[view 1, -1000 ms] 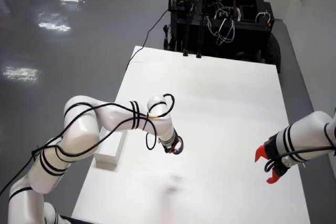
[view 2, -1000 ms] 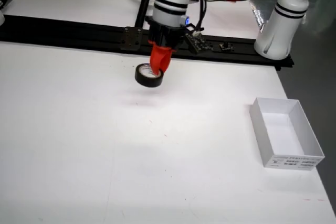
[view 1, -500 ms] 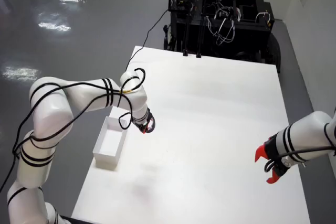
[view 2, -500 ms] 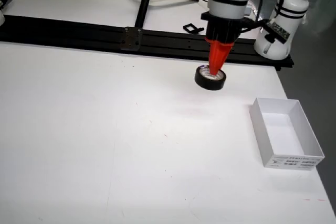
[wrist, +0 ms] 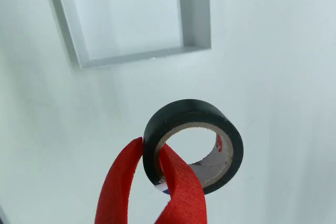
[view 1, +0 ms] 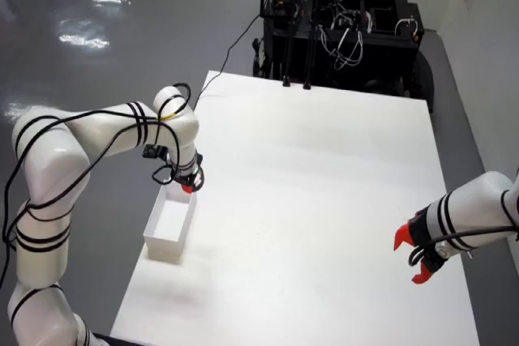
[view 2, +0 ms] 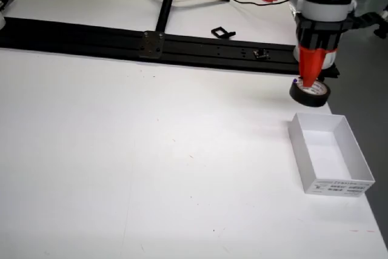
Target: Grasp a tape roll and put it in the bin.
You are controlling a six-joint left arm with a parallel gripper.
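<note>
View riding on the gripper: red two-fingered gripper [wrist: 151, 179] nearest, jaws clamped on the wall of a black tape roll with a cardboard core [wrist: 193, 144], held off the white desk [wrist: 278, 51]. Farther, at 11 o'clock, open white rectangular bin [wrist: 197, 14]. Side view: roll [view 2: 310, 93] hanging in air just beyond the bin's [view 2: 330, 153] far edge, at 12 o'clock from it.
</note>
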